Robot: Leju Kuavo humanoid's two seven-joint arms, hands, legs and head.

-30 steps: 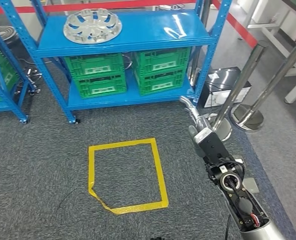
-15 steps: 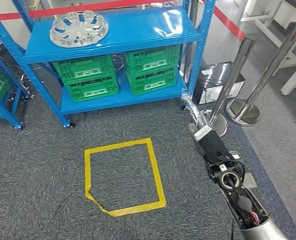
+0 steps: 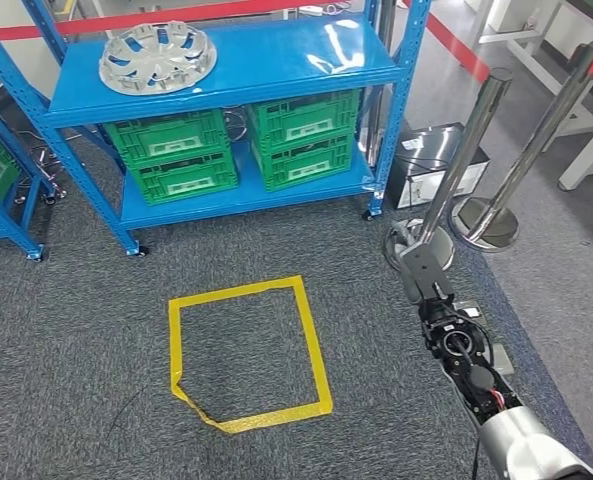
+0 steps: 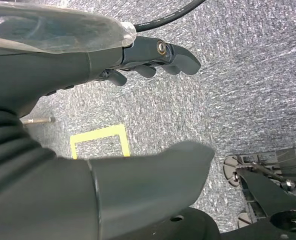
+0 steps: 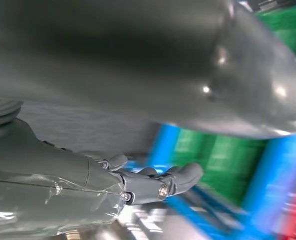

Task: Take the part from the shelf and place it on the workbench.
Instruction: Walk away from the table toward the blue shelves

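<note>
Resting on shelf (image 3: 293, 70) — part (image 3: 157, 57) | both hands empty, fingers apart | right view blurred

shiny metal part (image 3: 157, 57), glossy shelf (image 3: 278, 65); rough carpet (image 3: 66, 350)

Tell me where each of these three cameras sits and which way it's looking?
Head view: high on the body, looking down at the blue shelf, hubcap and yellow square; right hand shows.
Left wrist view: behind the left hand, facing carpet; shares the square.
Right wrist view: behind the right hand, facing the green crates, shared with the head view.
</note>
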